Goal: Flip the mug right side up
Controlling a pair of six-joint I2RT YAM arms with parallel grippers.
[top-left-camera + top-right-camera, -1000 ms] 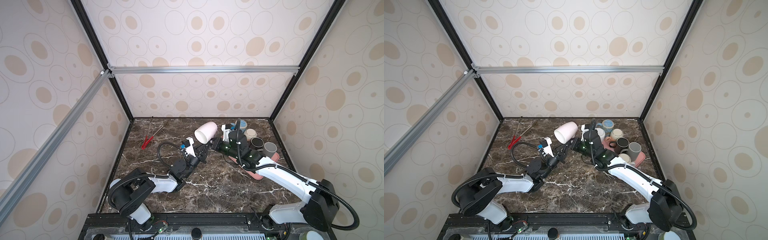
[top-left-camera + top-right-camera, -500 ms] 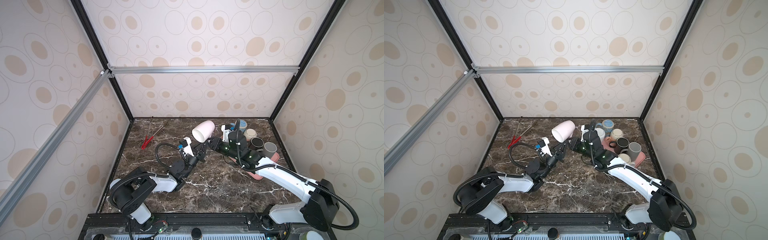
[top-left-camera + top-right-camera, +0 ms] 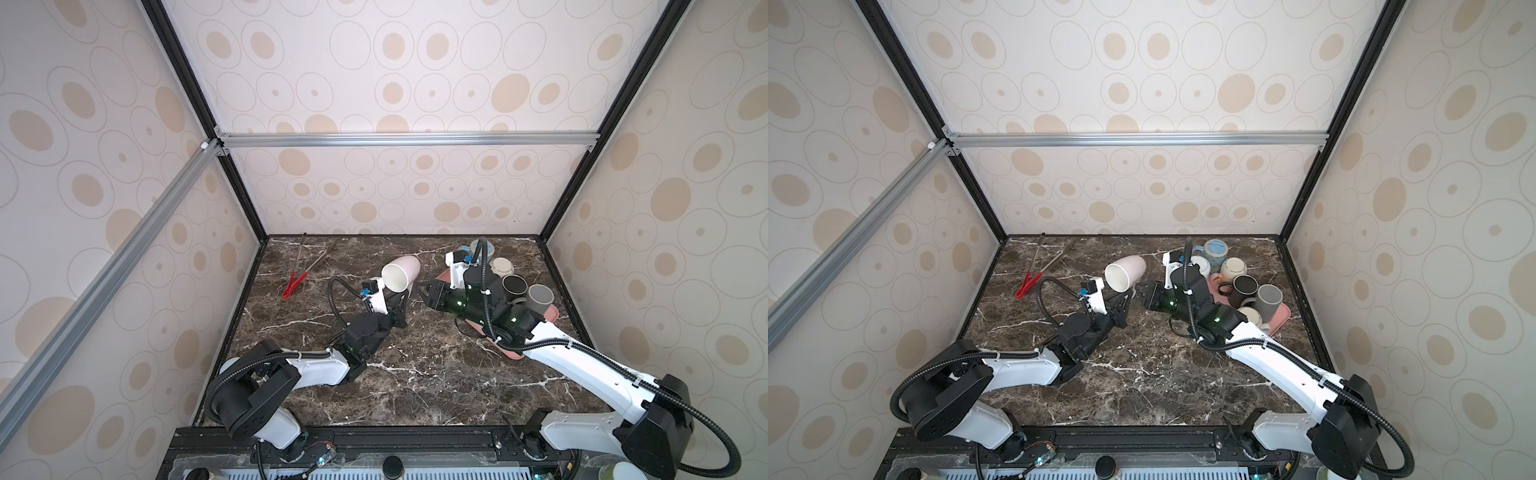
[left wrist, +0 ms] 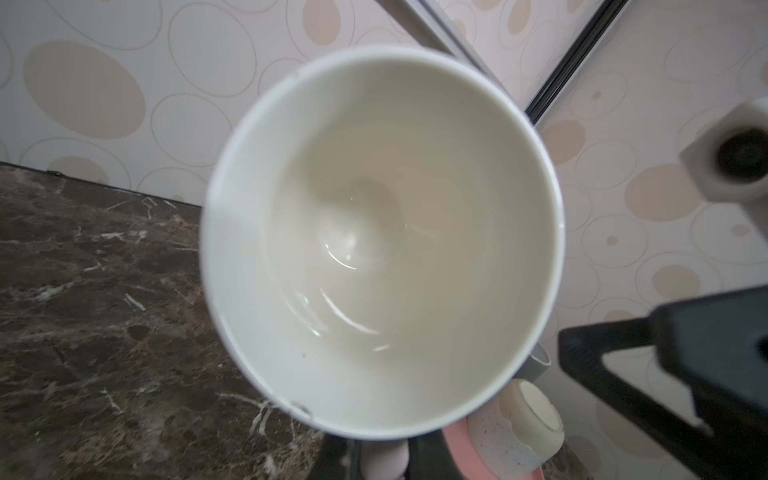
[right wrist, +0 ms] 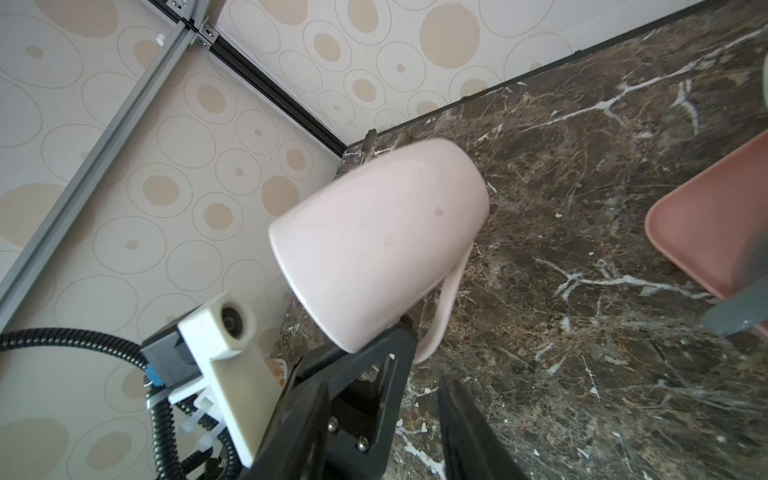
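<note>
**Holding the pink mug tipped on its side above the counter**

Hanging in the air over the middle of the counter (image 3: 415,374), the pink mug (image 3: 401,274) is tipped on its side. Its white mouth faces near and left, and its rounded base points far and right. The handle (image 5: 446,307) curves down from the underside.

My left fingers (image 3: 406,296) reach up from the near side and are pressed together on that handle, pinching it. Nothing else carries the mug. My left wrist view looks straight into the cream inside of the mug.

My right fingers (image 3: 1143,293) are just right of the mug at about the same height. They are spread apart and grip nothing, and a small gap shows between them and the mug in both top views.

Farther right, a pink tray (image 3: 1281,318) lies on the counter. A dark mug (image 3: 1245,286) and a grey mug (image 3: 1268,298) stand mouth up on it. A blue mug (image 3: 1216,248) sits beyond them near the far wall; whether it is on the tray I cannot tell.

Red-handled tongs (image 3: 300,270) lie at the far left, well apart from everything else.
</note>
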